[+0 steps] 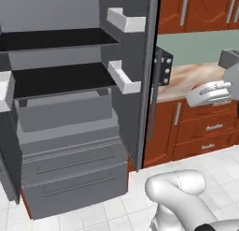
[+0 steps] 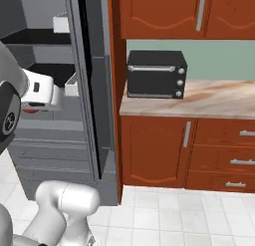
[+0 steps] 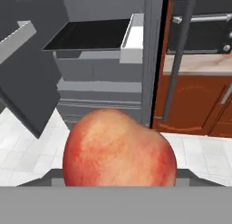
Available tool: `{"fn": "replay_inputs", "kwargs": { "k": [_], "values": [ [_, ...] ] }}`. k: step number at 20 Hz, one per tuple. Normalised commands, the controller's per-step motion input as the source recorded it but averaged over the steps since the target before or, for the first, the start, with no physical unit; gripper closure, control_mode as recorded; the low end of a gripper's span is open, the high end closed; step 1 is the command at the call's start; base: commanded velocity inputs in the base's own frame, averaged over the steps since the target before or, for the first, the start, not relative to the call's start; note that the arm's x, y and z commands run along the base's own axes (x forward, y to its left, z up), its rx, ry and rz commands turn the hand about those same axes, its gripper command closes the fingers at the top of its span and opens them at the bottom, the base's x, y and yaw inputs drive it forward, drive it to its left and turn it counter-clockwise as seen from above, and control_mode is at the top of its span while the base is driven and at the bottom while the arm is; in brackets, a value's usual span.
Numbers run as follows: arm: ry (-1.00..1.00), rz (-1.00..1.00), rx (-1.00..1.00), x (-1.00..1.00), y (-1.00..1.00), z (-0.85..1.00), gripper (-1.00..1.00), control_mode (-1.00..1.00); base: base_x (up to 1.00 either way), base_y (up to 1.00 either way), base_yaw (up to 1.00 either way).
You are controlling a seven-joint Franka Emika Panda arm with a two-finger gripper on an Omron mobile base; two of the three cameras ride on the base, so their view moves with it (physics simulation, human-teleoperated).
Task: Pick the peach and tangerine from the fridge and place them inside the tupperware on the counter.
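Note:
The peach (image 3: 120, 148), reddish-orange with a red blush, looms large at the bottom of the hand view, and my gripper (image 2: 36, 101) is shut on it. A sliver of the peach (image 2: 31, 110) shows red under the white hand in the right base view. In the left base view the hand (image 1: 210, 94) hangs in the air in front of the counter (image 1: 184, 80), right of the open fridge (image 1: 65, 113). The fingertips are hidden behind the fruit. Bare black shelves (image 1: 60, 78) show inside the fridge. The tangerine and the tupperware are out of view.
The fridge door (image 1: 140, 85) stands open with white bins (image 1: 123, 78) and a long dark bar handle (image 3: 176, 60). A black toaster oven (image 2: 155, 74) sits on the counter (image 2: 214, 98). Red-brown cabinets (image 2: 159, 150) stand below it, above a white tiled floor (image 2: 189, 215).

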Motion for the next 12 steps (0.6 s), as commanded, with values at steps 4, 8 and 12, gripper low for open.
{"fn": "replay_inputs", "kwargs": {
  "k": [4,8,12],
  "values": [
    [0.00,0.00,0.00,0.00,0.00,0.00,1.00,1.00,-0.11,-1.00,-0.23],
    [0.00,0.00,0.00,0.00,0.00,0.00,1.00,1.00,0.00,-1.00,-0.20],
    [0.00,0.00,0.00,0.00,0.00,0.00,1.00,1.00,0.11,-1.00,-0.14]
  ]
}}
